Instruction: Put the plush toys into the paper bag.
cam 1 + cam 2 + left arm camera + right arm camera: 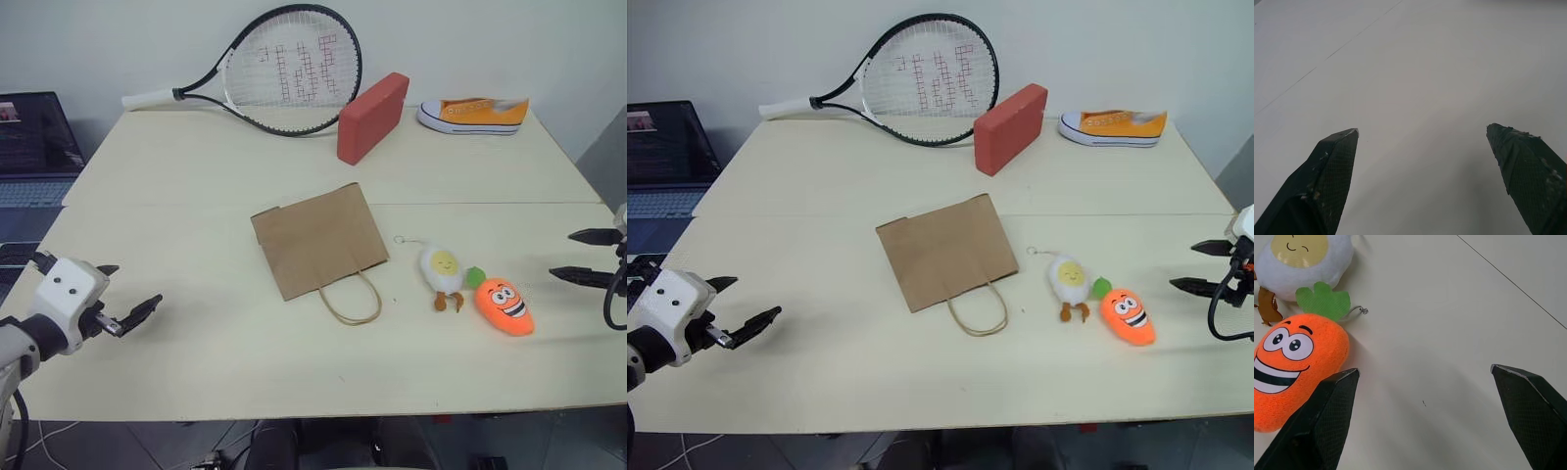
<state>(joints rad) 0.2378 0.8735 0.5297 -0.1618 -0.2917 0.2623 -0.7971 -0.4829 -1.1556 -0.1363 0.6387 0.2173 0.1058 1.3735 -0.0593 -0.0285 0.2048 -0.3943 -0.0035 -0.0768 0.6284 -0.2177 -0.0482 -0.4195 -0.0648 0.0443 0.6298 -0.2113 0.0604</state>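
Writing: the strings of the tennis racket [284, 67] carry a reddish stencilled mark, not legible to me; no other label readable. Count on the table [196, 176]: two plush toys, one paper bag [318, 238], one racket, one red block [372, 116], one orange-and-white sneaker [474, 114]; a laptop [34, 147] sits off the table's edge at 9 o'clock. The bag lies flat at table centre, its loop handle toward my body at 6 o'clock. The egg toy [442, 271] lies just beside the bag at its 3 o'clock side, a small key-ring loop at its top; the carrot toy [505, 306] lies just beside the egg, at the egg's 4 o'clock, green top [1322, 299] close to the egg's orange feet. My right gripper [585, 257] hovers near the table's right edge, at 3 o'clock from the carrot, fingers spread wide, nothing between them; in the right wrist view one finger [1320, 431] sits just beside the carrot's face, whether touching I cannot tell. My left gripper [127, 294] hangs over the left front part of the table, at 8 o'clock from the bag and well apart from it, fingers [1322, 186] spread wide over bare tabletop, holding nothing. Both toys lie outside the bag.
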